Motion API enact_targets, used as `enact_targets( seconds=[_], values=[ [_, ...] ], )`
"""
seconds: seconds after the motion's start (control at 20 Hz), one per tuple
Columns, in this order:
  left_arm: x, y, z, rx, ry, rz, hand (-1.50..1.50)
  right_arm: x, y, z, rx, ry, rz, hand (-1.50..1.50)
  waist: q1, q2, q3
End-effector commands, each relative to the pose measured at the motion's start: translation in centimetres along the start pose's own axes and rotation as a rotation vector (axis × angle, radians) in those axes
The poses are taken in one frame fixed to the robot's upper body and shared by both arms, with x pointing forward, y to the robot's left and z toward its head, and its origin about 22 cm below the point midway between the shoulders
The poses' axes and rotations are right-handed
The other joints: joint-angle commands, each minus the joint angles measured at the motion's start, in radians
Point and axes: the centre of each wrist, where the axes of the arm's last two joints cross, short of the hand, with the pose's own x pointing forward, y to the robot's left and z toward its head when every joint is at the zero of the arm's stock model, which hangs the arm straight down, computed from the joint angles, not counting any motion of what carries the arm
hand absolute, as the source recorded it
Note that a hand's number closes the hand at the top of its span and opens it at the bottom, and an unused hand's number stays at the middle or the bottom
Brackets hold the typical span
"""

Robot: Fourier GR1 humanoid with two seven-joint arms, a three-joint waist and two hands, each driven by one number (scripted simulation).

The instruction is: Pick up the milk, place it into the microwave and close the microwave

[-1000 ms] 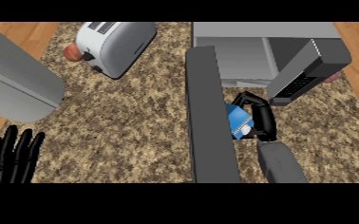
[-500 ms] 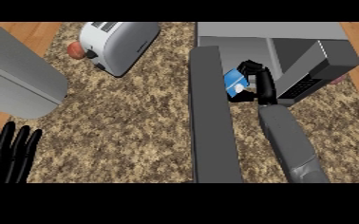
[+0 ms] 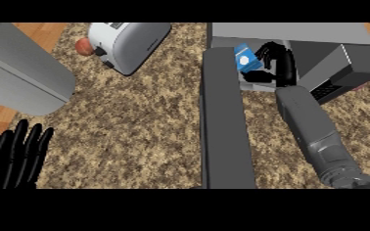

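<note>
Soft, even light falls on the whole tabletop (image 3: pixel 137 127). The toaster (image 3: pixel 133 44) looks bright and pale on top. To its right, the microwave door (image 3: pixel 225 127) is flat dark grey, with only faint shadow beside it.

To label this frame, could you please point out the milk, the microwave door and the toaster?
milk (image 3: pixel 245 58): head view, on its blue face.
microwave door (image 3: pixel 225 127): head view, middle of the open panel.
toaster (image 3: pixel 137 41): head view, on its grey side.
</note>
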Motion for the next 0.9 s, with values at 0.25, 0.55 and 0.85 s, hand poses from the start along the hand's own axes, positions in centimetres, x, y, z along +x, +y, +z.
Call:
enact_targets(
  seconds=[0.25, 0.55, 0.85],
  values=[
    [-0.5, -0.4, -0.1, -0.017, 0.019, -0.032, -1.5, 0.3, -0.7, -1.2, -0.082, -0.086, 0.305, -1.5, 0.042, 0.016, 0.001],
    [-0.7, 0.5, -0.5, -0.024, 0.008, -0.051, -1.5, 2.2, 1.2, -1.9, 0.037, -0.072, 0.316, -1.5, 0.041, 0.012, 0.0],
    [-1.0, -0.1, -0.7, -0.044, 0.007, -0.068, -1.5, 2.9, 2.6, -1.7, 0.091, -0.066, 0.261, -1.5, 0.042, 0.016, 0.001]
  ],
)
